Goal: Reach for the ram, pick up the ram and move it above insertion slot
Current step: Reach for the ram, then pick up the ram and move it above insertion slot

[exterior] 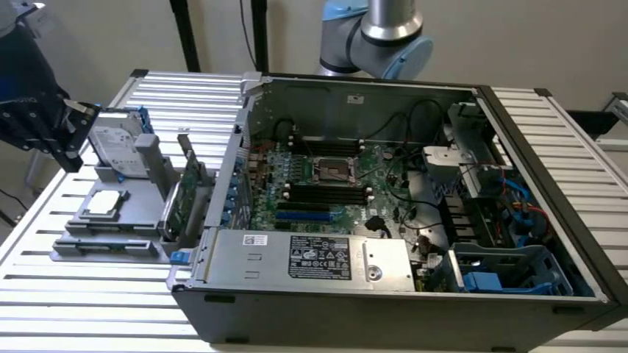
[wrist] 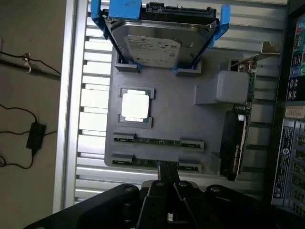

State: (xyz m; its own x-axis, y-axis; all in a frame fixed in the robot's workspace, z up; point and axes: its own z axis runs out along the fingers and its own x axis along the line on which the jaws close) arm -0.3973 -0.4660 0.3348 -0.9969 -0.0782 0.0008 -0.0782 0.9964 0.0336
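Two thin green ram sticks lie edge-up in the slots of a grey holder (wrist: 181, 114), one ram (wrist: 157, 141) farther from me and one ram (wrist: 138, 163) nearer. My gripper (wrist: 167, 177) hangs above the holder's near edge, shut with nothing held, its tip over the nearer stick. In the exterior view the gripper (exterior: 67, 151) hovers off the holder's (exterior: 137, 209) left side. The black insertion slots (exterior: 324, 193) sit on the motherboard inside the open computer case.
The holder also carries a silver hard drive (wrist: 159, 45) in a blue frame, a square processor (wrist: 136, 106) and a green expansion card (wrist: 238, 138) with a metal bracket. The open case (exterior: 393, 213) stands on a slatted metal table (exterior: 79, 301).
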